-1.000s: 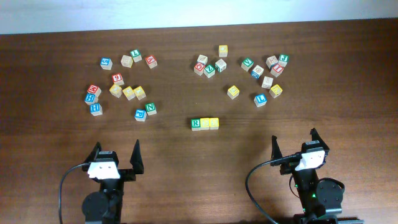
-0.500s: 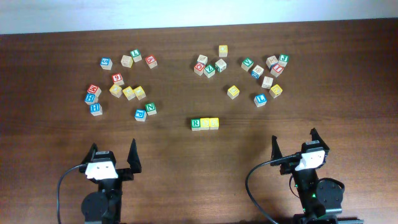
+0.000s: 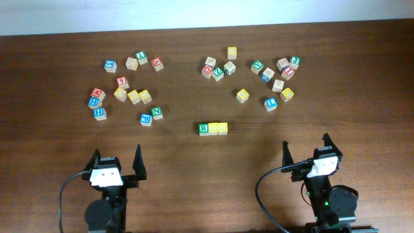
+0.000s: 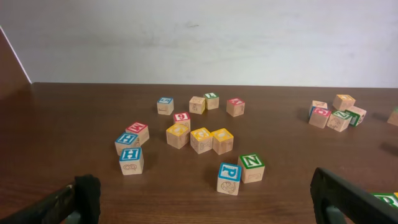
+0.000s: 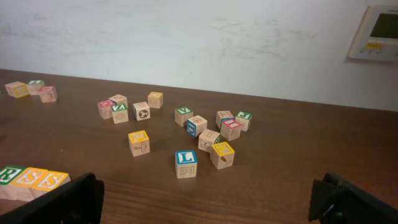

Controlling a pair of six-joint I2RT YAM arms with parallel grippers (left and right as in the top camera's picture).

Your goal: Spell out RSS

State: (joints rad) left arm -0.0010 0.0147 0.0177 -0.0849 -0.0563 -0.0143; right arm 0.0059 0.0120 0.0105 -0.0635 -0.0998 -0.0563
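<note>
The green-faced R cube (image 3: 204, 128) and two yellow-faced S cubes (image 3: 213, 128) (image 3: 222, 127) stand touching in a row at the table's middle, reading RSS. The row also shows at the lower left of the right wrist view: R (image 5: 9, 177), S (image 5: 28, 181), S (image 5: 50, 182). My left gripper (image 3: 118, 165) is open and empty near the front edge, left of the row. My right gripper (image 3: 306, 154) is open and empty near the front edge, right of the row. In the left wrist view (image 4: 205, 199) only a green corner of the row shows at the right edge.
A loose group of letter cubes lies at the back left, including a green N cube (image 3: 156, 113) and a blue P cube (image 3: 145, 119). Another group lies at the back right, with a blue L cube (image 3: 271, 103) and a yellow cube (image 3: 242, 95) nearest the row.
The left gripper has shifted slightly to the left. The cubes and the right arm have not moved.
</note>
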